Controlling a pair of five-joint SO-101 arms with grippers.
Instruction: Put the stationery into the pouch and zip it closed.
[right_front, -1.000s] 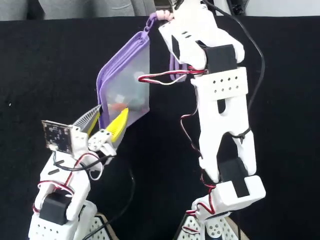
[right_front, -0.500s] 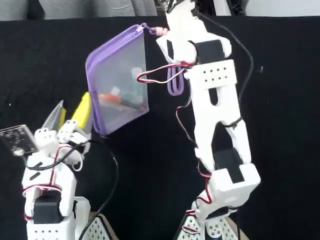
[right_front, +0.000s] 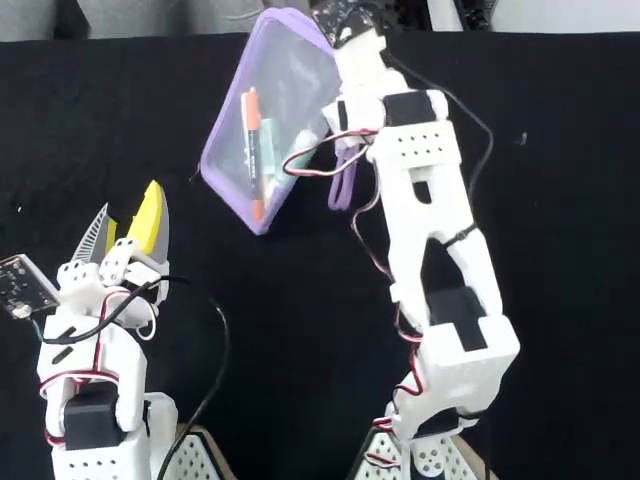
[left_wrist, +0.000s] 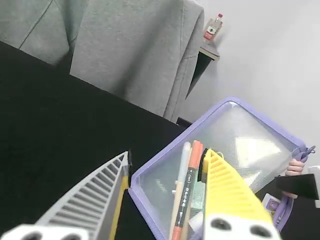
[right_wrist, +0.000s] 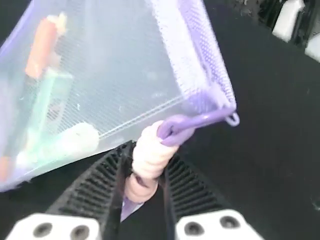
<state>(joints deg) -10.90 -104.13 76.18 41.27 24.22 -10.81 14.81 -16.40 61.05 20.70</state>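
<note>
1. A translucent mesh pouch with purple edging (right_front: 275, 110) hangs tilted in the air above the black cloth-covered table (right_front: 120, 100), with one corner lowest.
2. The right gripper (right_wrist: 145, 150) is at the pouch's upper corner. Its ribbed black fingers are pinched narrow around the pouch's pink beaded zipper pull (right_wrist: 147, 160).
3. Inside the pouch, an orange pen (right_front: 252, 150) lies along the wall. A green-barrelled item (right_front: 268, 150) is just beside it, and a white pen (left_wrist: 181, 185) is next to those.
4. The left gripper (right_front: 128, 215) has one yellow finger and one grey ribbed finger. They are spread wide with nothing held, to the left of the pouch and apart from it.
5. A red-and-white wire (right_front: 310, 160) from the right arm crosses in front of the pouch's lower side.
6. A purple loop strap (right_front: 345, 175) dangles just beside the pouch, against that arm.
7. Beyond the pouch, grey fabric (left_wrist: 125, 50) hangs behind the table. A small bottle (left_wrist: 213, 27) stands on a dark shelf (left_wrist: 209, 50) above the pouch.
</note>
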